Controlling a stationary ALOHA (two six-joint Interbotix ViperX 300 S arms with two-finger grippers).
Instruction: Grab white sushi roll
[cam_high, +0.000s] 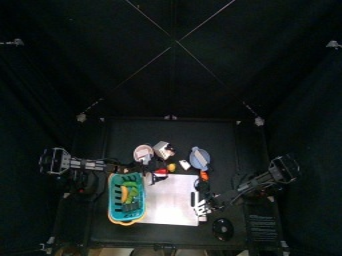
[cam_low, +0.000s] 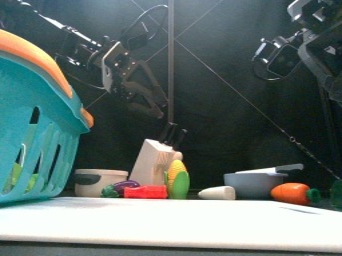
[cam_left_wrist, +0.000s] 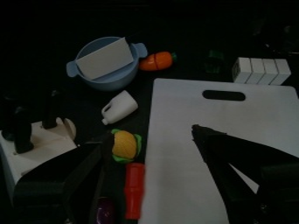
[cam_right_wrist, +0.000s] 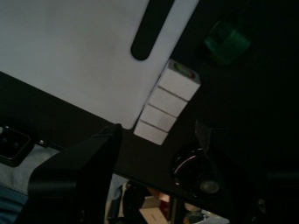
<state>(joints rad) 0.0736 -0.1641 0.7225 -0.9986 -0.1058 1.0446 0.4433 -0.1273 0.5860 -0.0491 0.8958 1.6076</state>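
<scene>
The white sushi roll (cam_left_wrist: 119, 107) is a row of four white blocks lying on the black table against the right edge of the white cutting board (cam_left_wrist: 228, 149). In the front view a white toy jug lies left of the pot (cam_low: 259, 181). My left gripper (cam_left_wrist: 152, 171) is open and holds nothing; it hangs at the left, behind the teal basket, well short of the roll. My right gripper (cam_right_wrist: 152, 179) is open wide with nothing in it, above the roll beside the board (cam_right_wrist: 70, 52).
A teal basket (cam_low: 34, 150) with an orange rim stands at the front left. A white knife block (cam_low: 152, 160), a corn cob (cam_low: 177, 180), a red piece (cam_low: 147, 191) and a white bowl (cam_low: 94, 182) crowd the middle. A small orange-red piece (cam_low: 290, 193) lies right of the pot.
</scene>
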